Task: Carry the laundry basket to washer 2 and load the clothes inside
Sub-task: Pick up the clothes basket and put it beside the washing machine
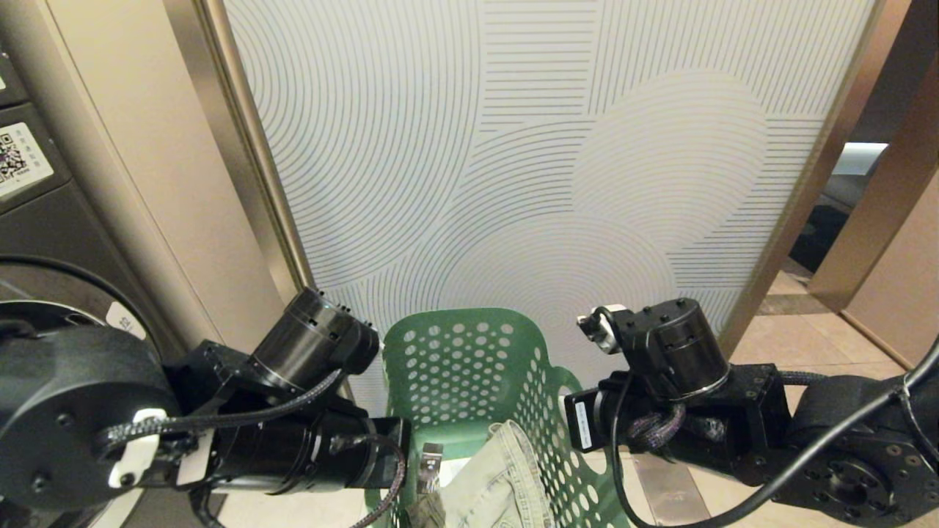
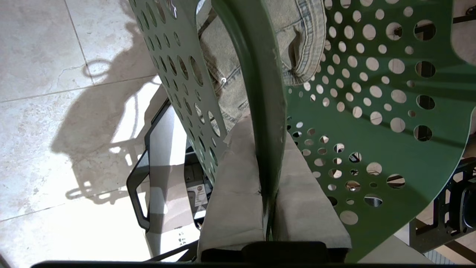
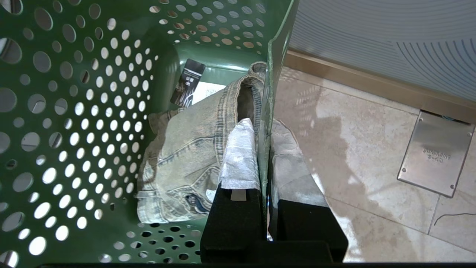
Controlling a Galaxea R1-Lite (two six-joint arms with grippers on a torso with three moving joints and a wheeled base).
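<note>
Patterned white wall panel (image 1: pixel 557 147) at far centre, beige tiled floor (image 2: pixel 55 111) below. One green perforated laundry basket (image 1: pixel 469 367) at near centre, between two arms. One pale denim garment (image 3: pixel 186 156) inside. Left gripper (image 2: pixel 266 186) clamped on the basket's left rim; right gripper (image 3: pixel 264 163) clamped on its right rim.
</note>
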